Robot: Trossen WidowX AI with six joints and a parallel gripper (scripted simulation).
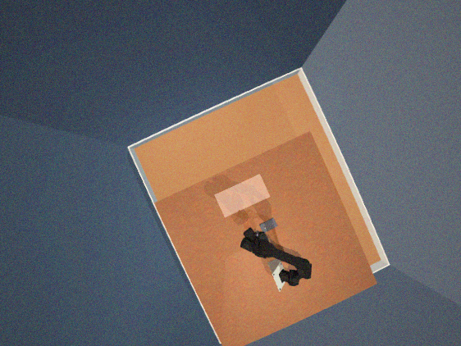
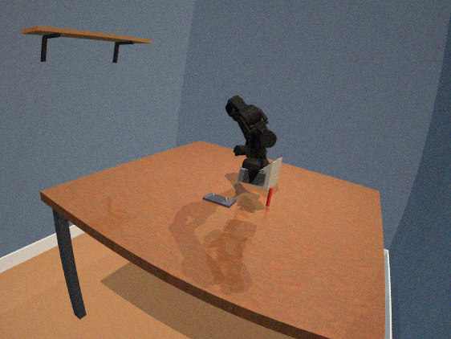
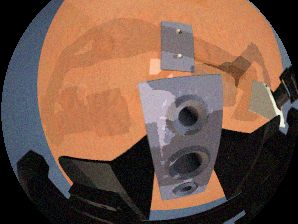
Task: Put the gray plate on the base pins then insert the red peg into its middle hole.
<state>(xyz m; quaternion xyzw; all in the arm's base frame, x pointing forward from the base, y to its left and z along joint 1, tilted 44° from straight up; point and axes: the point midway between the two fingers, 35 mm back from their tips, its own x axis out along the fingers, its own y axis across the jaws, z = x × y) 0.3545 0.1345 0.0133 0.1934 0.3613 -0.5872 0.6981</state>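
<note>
My gripper (image 2: 253, 178) (image 3: 176, 132) is shut on the gray plate (image 2: 244, 176) (image 3: 157, 125), which hangs above the table. Its three holes, in a row, show in the wrist view. The dark gray base (image 1: 268, 225) (image 2: 218, 200) (image 3: 171, 45) lies flat on the table with its two pins up and bare, apart from the plate. The red peg (image 2: 269, 198) stands upright on the table, to the right of the base and just below the plate in the exterior view. I do not see the peg in the top view or the wrist view.
A pale board (image 1: 278, 279) (image 2: 275, 174) (image 3: 261, 100) stands beside the arm's foot. The wooden table (image 1: 328, 229) (image 2: 321, 249) has shadows and a bright patch on it. A wall shelf (image 2: 88, 35) hangs at the upper left in the exterior view.
</note>
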